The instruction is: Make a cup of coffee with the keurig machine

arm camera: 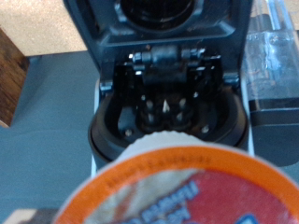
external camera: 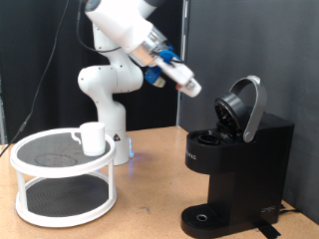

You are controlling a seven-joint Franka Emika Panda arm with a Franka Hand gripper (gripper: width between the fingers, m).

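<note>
Exterior view, left: cup (external camera: pixel 92 137) stands on white mesh stand (external camera: pixel 62 177), well apart from the action. Centre: gripper (external camera: pixel 191 88) hangs high, just left of the raised lid of the keurig machine (external camera: pixel 237 159). Wrist view: pod (arm camera: pixel 192 182) fills the foreground, apparently gripped, though fingers unseen. The open brew chamber (arm camera: pixel 166 112) lies ahead along the fingers, below-right of gripper.

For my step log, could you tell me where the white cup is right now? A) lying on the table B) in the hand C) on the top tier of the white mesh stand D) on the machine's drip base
C: in the exterior view the cup stands upright on the top tier of the white mesh stand, while the keurig machine, lid open, has nothing on its drip base.
</note>
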